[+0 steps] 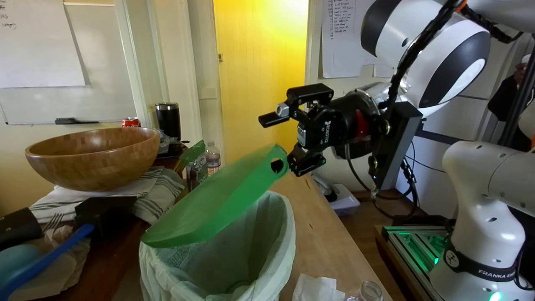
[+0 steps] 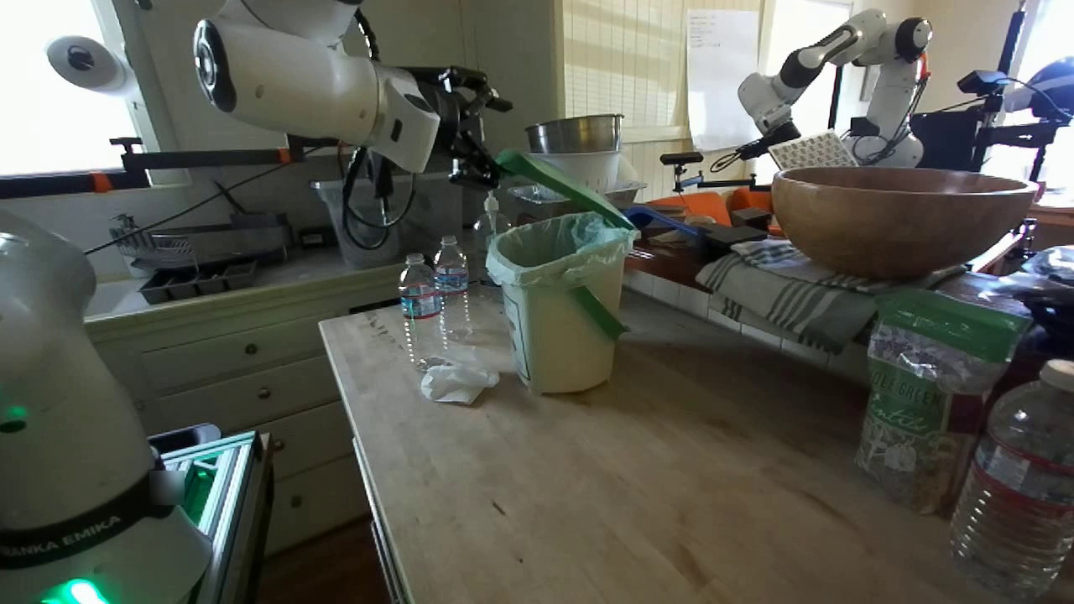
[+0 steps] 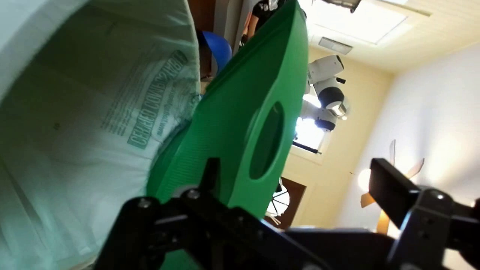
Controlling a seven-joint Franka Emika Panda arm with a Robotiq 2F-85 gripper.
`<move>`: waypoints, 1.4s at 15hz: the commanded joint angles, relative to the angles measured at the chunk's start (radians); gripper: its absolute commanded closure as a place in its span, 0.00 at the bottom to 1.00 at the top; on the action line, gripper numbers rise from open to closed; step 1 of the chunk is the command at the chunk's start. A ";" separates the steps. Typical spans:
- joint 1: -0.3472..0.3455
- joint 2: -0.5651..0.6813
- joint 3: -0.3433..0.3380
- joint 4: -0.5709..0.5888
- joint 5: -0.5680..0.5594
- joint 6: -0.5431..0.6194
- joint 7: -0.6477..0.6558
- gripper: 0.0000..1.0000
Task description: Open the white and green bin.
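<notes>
The white and green bin point(image 2: 558, 335) stands upright on the wooden table, with a crinkled pale liner point(image 3: 86, 123) over its rim. Its green lid point(image 1: 221, 196) is raised and tilted over the opening, the high end with the oval hole toward my gripper point(image 1: 288, 142). In both exterior views the gripper point(image 2: 493, 138) is at that high end, jaws wide apart. In the wrist view, one finger point(image 3: 212, 170) overlaps the lid's underside and the other finger point(image 3: 390, 187) is well off the lid's outer side. Whether the near finger touches the lid is unclear.
A large wooden bowl point(image 1: 92, 167) sits on striped towels beyond the bin. Clear bottles point(image 2: 419, 302) and crumpled tissue point(image 2: 457, 382) are beside the bin on the robot's side. A green snack bag point(image 2: 931, 403) and another bottle point(image 2: 1024, 486) stand farther along the table.
</notes>
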 commanded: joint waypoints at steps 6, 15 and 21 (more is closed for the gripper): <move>-0.258 0.077 0.214 0.101 0.000 -0.025 0.114 0.00; -0.444 0.115 0.387 0.166 0.000 -0.093 0.154 0.00; -0.551 0.139 0.477 0.211 0.000 -0.099 0.174 0.00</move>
